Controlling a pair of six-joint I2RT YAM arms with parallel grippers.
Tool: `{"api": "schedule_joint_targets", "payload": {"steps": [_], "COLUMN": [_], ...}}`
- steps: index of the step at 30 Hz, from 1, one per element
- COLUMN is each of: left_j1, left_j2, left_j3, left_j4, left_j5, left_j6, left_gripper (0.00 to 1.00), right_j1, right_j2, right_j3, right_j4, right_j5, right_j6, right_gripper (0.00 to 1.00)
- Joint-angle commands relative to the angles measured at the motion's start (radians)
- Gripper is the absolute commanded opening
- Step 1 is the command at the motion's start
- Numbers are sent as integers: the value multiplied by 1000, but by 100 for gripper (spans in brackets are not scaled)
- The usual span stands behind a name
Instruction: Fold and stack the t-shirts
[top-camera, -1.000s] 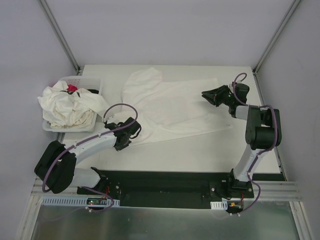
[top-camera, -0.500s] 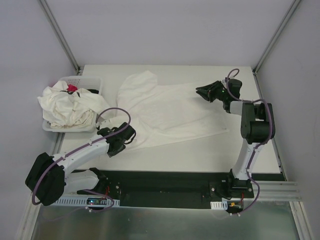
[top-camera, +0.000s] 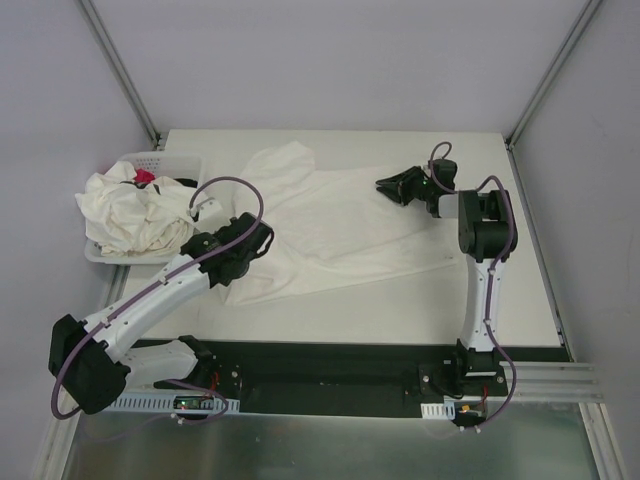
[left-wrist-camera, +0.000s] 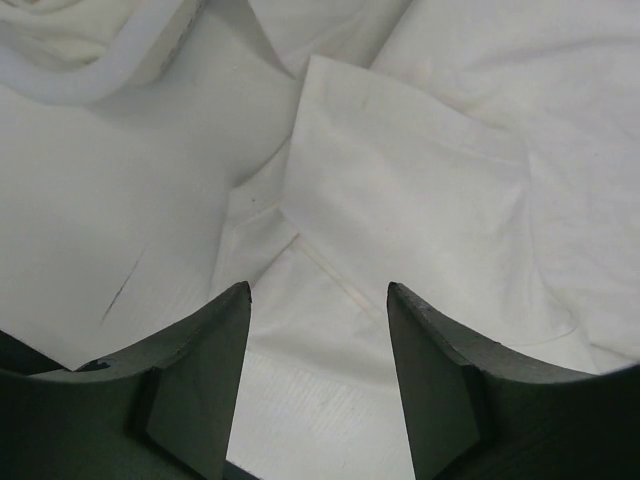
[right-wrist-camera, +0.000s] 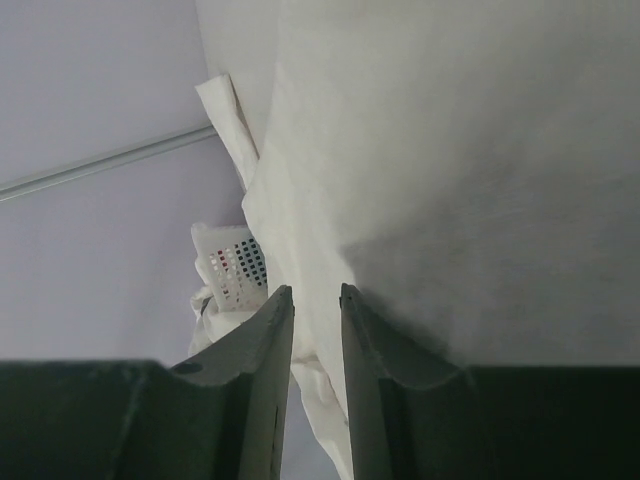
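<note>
One off-white t-shirt (top-camera: 340, 225) lies spread over the middle of the table. My left gripper (top-camera: 252, 243) hovers over its left lower part, near the hem. In the left wrist view the left gripper (left-wrist-camera: 318, 290) is open, with only flat cloth (left-wrist-camera: 420, 180) lying beneath the gap. My right gripper (top-camera: 388, 186) is low at the shirt's upper right. In the right wrist view that gripper (right-wrist-camera: 317, 290) has its jaws nearly together, with a strip of the shirt (right-wrist-camera: 450, 150) running between them. More t-shirts (top-camera: 135, 215) are heaped at the left.
The heap spills out of a white perforated basket (top-camera: 170, 160) at the table's left edge, also seen far off as the basket (right-wrist-camera: 235, 265). A small red packet (top-camera: 145, 177) lies on the heap. Bare table (top-camera: 400, 300) lies in front of the shirt.
My left gripper opened, let go of the shirt's lower left and rose. My right gripper moved left.
</note>
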Motion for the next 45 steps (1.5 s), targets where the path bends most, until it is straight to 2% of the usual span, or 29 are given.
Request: {"api": "schedule_joint_targets", "payload": {"steps": [1, 11, 22, 29, 32, 37, 40, 45], "left_j1": [-6, -8, -5, -3, -3, -3, -5, -5], "left_j2": [-13, -36, -85, -113, -102, -36, 10, 88], "left_j3": [68, 115, 106, 97, 99, 99, 83, 86], "left_j4": [-21, -24, -25, -22, -21, 14, 70, 114], "left_j5": [-102, -171, -180, -174, -171, -165, -151, -116], "left_j6": [69, 139, 181, 192, 190, 189, 189, 192], "left_gripper": [56, 56, 56, 56, 57, 57, 57, 56], "right_j1": [-8, -60, -277, -363, -342, -227, -109, 74], "right_j2": [-1, -44, -203, -293, -302, -375, -383, -308], "right_j3": [16, -159, -429, -519, -523, -500, -441, -371], "right_j4": [15, 102, 291, 306, 336, 305, 247, 259], "right_j5": [23, 70, 87, 103, 84, 75, 60, 37], "right_j6": [2, 37, 71, 46, 72, 68, 51, 91], "right_gripper": [29, 33, 33, 33, 33, 34, 34, 34]}}
